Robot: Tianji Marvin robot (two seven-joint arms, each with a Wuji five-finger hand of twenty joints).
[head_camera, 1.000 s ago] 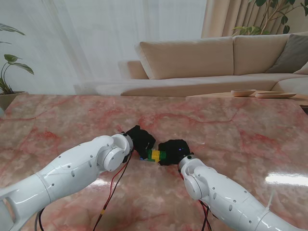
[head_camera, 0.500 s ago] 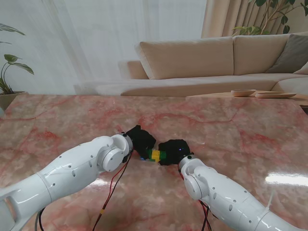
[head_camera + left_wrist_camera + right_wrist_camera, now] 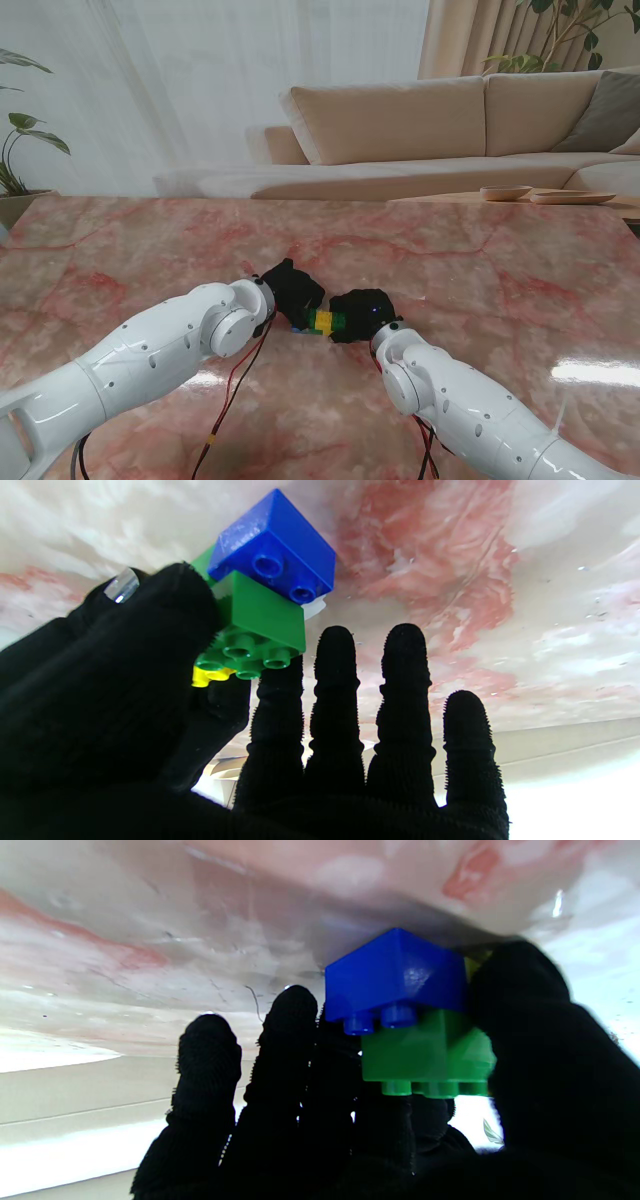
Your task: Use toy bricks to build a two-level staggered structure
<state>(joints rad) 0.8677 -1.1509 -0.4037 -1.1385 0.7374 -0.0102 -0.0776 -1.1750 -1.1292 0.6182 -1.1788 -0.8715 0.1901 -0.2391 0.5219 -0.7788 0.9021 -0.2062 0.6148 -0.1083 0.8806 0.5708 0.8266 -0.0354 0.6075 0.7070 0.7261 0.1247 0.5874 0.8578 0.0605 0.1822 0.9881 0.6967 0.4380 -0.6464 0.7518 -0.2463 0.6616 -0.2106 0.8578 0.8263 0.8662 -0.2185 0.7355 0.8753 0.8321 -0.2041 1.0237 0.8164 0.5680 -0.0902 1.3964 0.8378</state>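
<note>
A small stack of toy bricks (image 3: pixel 322 322) sits on the marble table (image 3: pixel 480 270) between my two black-gloved hands. In the left wrist view a blue brick (image 3: pixel 272 550) rests on the table with a green brick (image 3: pixel 260 615) pressed onto it, offset to one side. A yellow brick (image 3: pixel 205 676) peeks out beside the green one. My left hand (image 3: pixel 290 288) has its thumb (image 3: pixel 150 630) and first finger against the green brick, its other fingers straight. My right hand (image 3: pixel 362 313) clasps the blue brick (image 3: pixel 395 972) and green brick (image 3: pixel 425 1050) between thumb (image 3: pixel 525 1040) and fingers.
Red and black cables (image 3: pixel 235 390) hang under my left forearm, and another pair trails by the right forearm (image 3: pixel 428 445). Beyond the table's far edge stand a beige sofa (image 3: pixel 400 120), a low table with bowls (image 3: pixel 540 194) and a plant (image 3: pixel 15 150).
</note>
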